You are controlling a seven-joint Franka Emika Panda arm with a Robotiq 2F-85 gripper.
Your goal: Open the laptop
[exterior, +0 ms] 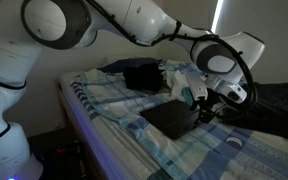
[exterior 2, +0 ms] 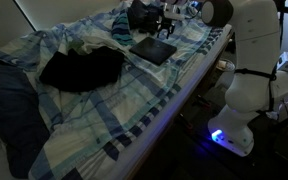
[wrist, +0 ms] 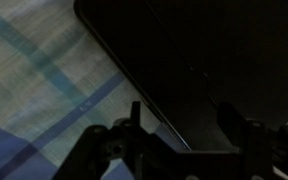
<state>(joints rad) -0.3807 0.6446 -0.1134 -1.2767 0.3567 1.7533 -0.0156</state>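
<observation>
The laptop (exterior: 171,120) is a thin dark slab lying closed and flat on the plaid bed; it also shows in an exterior view (exterior 2: 154,50) and fills the upper right of the wrist view (wrist: 204,60). My gripper (exterior: 202,108) hovers just over the laptop's edge, also seen in an exterior view (exterior 2: 167,27). In the wrist view the gripper (wrist: 184,125) is open, its two fingers straddling the laptop's edge, one over the bedsheet, one over the lid. Nothing is held.
A blue and white plaid sheet (exterior: 114,100) covers the bed. A lumpy black bag or cloth (exterior: 144,75) lies behind the laptop. A dark rumpled fabric (exterior 2: 82,68) lies mid-bed. Another dark cloth (exterior 2: 9,100) lies at the bed's end. The robot base (exterior 2: 240,141) stands beside the bed.
</observation>
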